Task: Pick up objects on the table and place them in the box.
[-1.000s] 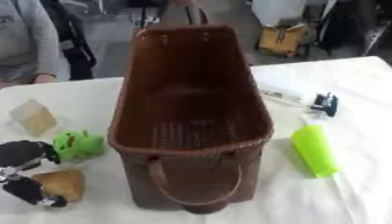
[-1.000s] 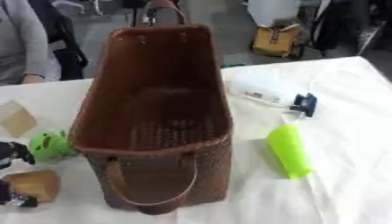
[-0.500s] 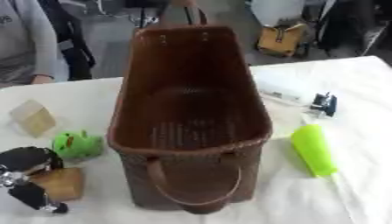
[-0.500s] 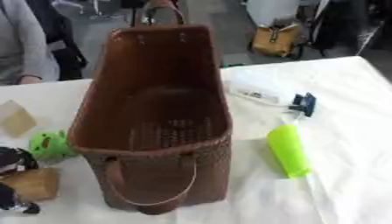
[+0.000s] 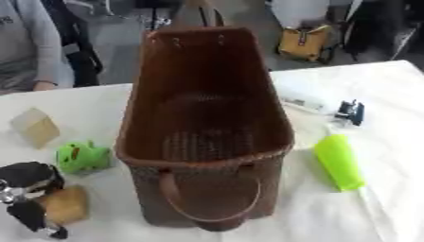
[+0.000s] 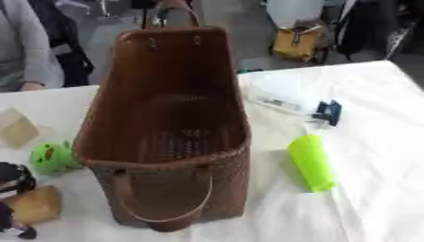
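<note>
One woven brown basket stands mid-table, empty. One green toy and one lime bottle flank it. Left hand curls around a tan block beside the toy.

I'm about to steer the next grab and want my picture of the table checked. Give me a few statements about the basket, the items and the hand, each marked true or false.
1. The brown basket has nothing inside it. True.
2. The lime-green bottle lies to the left of the basket. False: it lies on its side to the basket's right.
3. The left hand is at the tan object near the lower left corner. True.
4. The green toy sits in the basket. False: it sits on the table, left of the basket.
5. The right hand is reaching for the bottle. False: no right hand shows.
</note>
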Robot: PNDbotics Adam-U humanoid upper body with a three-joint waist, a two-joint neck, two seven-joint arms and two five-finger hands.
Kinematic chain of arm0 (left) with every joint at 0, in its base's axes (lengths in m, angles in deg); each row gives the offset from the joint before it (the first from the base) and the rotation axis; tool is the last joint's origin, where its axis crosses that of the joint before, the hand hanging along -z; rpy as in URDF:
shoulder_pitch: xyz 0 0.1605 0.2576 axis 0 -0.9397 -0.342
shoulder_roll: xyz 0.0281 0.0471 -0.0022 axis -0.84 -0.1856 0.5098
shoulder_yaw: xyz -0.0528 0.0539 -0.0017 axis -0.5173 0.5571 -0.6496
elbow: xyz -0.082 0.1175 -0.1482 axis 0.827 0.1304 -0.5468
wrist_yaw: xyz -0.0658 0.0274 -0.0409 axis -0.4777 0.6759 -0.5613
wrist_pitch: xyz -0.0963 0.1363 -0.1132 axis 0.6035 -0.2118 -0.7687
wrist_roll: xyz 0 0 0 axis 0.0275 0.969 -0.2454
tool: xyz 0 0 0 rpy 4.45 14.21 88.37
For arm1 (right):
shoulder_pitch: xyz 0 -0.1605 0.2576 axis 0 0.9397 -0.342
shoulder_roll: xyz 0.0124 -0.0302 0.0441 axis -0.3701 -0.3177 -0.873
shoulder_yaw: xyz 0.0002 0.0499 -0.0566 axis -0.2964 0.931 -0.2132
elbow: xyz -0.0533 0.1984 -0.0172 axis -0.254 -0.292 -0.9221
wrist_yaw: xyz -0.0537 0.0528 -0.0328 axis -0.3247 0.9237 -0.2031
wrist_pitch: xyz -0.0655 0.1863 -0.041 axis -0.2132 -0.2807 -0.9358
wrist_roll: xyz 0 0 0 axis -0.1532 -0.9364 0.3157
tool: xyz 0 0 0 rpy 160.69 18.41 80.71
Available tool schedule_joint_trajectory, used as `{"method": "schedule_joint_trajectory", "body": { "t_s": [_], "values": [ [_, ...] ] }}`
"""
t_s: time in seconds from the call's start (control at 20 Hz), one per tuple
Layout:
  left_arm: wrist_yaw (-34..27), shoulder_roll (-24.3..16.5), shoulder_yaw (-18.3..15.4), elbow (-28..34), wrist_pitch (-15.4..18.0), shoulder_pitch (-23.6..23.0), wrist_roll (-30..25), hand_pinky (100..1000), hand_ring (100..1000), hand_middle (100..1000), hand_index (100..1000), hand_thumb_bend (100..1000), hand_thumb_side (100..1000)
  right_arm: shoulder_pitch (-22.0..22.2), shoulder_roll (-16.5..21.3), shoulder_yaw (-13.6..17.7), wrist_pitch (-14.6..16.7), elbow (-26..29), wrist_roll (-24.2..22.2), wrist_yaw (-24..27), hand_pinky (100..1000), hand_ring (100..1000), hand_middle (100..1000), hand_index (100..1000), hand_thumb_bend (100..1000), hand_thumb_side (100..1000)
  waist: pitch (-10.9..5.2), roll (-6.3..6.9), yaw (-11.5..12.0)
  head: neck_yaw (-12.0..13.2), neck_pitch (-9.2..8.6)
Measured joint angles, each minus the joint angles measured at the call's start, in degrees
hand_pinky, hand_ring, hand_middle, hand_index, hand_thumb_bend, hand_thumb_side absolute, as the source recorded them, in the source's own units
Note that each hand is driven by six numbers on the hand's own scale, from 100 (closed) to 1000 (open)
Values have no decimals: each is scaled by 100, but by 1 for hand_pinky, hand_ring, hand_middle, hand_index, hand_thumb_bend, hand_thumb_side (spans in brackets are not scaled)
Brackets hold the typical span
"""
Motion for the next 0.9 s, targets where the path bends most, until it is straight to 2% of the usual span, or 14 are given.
{"method": "schedule_joint_trajectory", "body": {
  "t_s": [0.1, 0.15, 0.35, 0.6, 0.65, 0.75, 0.9],
  "values": [
    [3, 0, -4, 1, -46, -2, 132, 651, 550, 399, 498, 951, 488, 0, 0, 5, 0, 0, 0, 0, 516, 636, 685, 774, 100, 779, 0, 0, 1, -2, 0],
    [4, 0, -7, 2, -77, -7, 206, 625, 506, 331, 433, 842, 444, 0, 0, 13, 0, 0, 0, 0, 516, 635, 685, 773, 100, 777, 0, -1, 1, -3, 0],
    [34, 3, -147, 156, -365, -33, 661, 582, 431, 283, 390, 717, 403, -1, 0, 30, 1, -2, 1, 0, 516, 635, 684, 773, 100, 779, 1, -2, 9, -17, -4],
    [47, 42, -222, 321, -786, -65, 1143, 580, 435, 303, 404, 732, 411, -1, -1, 31, 2, -17, 4, 0, 516, 635, 684, 774, 100, 779, 1, -8, 11, -39, -8],
    [47, 57, -223, 330, -839, -66, 1187, 593, 469, 342, 441, 764, 432, -1, -1, 31, 2, -20, 4, 0, 516, 634, 684, 774, 100, 779, 1, -12, 11, -41, -9],
    [47, 58, -213, 315, -901, -66, 1168, 617, 522, 415, 509, 833, 476, -1, -1, 31, 3, -30, 4, 0, 516, 634, 684, 773, 100, 779, 1, -16, 9, -41, -19],
    [84, 67, -172, 207, -901, -56, 940, 606, 498, 383, 479, 811, 450, -1, -1, 31, 3, -31, 4, 0, 516, 634, 684, 774, 100, 779, 1, -15, 5, -41, -45]
  ]
}}
